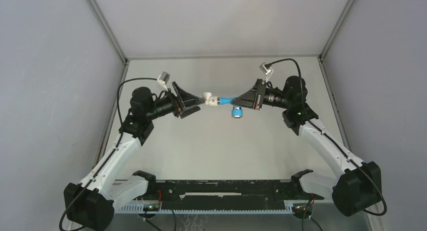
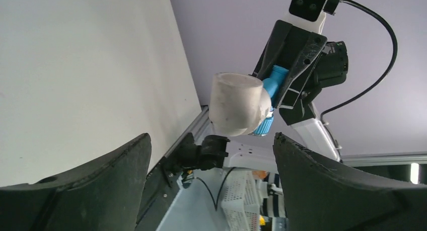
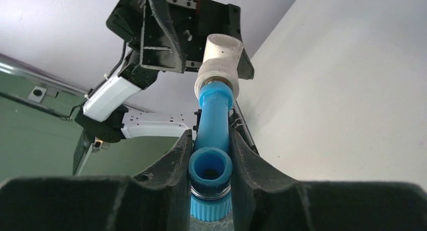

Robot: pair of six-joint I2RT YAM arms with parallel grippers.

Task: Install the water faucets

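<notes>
Between fingers (image 3: 171, 165) of right gripper (image 3: 211, 145), blue faucet (image 3: 215, 115)

Short white plastic elbow fitting (image 1: 208, 97) hung in mid-air at centre of the top view, off the surface below. It showed as a pale, rounded cylinder at centre of the left wrist view (image 2: 236, 102) and at upper centre of the right wrist view (image 3: 220, 57).

Off-white flat tabletop (image 1: 211, 150) filled the middle ground. Matte grey side walls (image 1: 50, 90) rose at left and right, with a lighter back panel (image 1: 216, 19) at top. Two slanted aluminium frame posts (image 1: 103, 22) marked the upper corners.

Black slotted rail (image 1: 221, 186) ran along the bottom edge, and a white comb-toothed strip (image 1: 216, 207) lay just below it.
</notes>
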